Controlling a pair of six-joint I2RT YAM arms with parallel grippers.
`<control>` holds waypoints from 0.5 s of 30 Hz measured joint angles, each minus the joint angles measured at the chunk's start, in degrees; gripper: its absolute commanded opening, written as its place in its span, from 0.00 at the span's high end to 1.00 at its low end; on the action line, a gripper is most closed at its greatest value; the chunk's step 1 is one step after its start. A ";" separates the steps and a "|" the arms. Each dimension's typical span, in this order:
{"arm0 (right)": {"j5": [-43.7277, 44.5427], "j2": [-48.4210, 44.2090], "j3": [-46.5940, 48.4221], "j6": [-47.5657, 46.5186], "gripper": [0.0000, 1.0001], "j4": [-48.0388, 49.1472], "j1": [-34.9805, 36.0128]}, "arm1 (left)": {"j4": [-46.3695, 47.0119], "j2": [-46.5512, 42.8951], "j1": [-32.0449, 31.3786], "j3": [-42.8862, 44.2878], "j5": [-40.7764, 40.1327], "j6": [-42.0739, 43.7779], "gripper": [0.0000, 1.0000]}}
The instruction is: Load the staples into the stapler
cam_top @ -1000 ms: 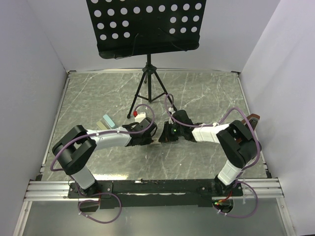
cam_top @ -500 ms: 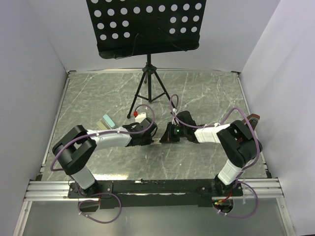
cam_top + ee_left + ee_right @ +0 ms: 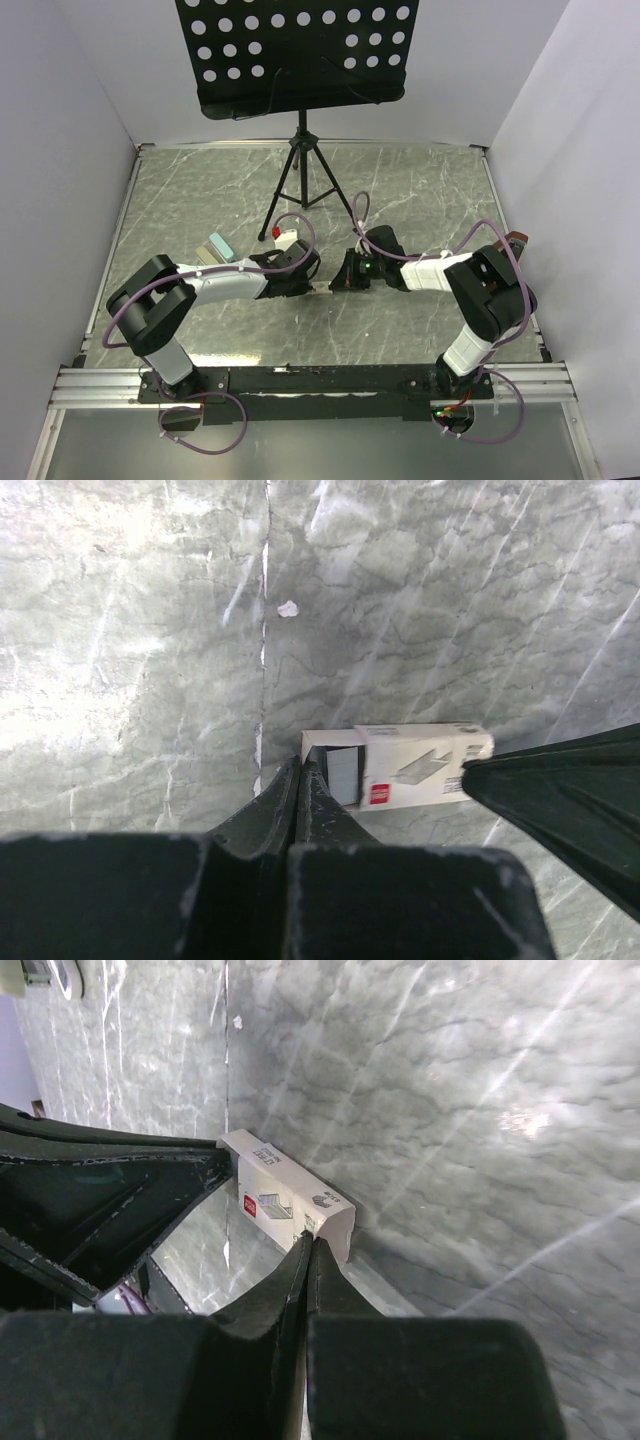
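Black left gripper (image 3: pixel 300 768) closed at staple box (image 3: pixel 420 765) end, right gripper (image 3: pixel 312 1244) closed opposite, both reaching inward

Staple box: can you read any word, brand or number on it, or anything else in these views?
Box, top face: short lines of dark print, too blurred to read.
Box, red patch: pale marks, too small to read.
Box, near its end: a small dark logo, not legible.
Elsewhere: no text visible in any view.
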 measured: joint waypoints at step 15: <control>-0.35 -2.73 -2.08 -2.08 1.00 -1.90 -3.96 | -0.15 0.00 0.90 0.00 -0.26 0.09 0.99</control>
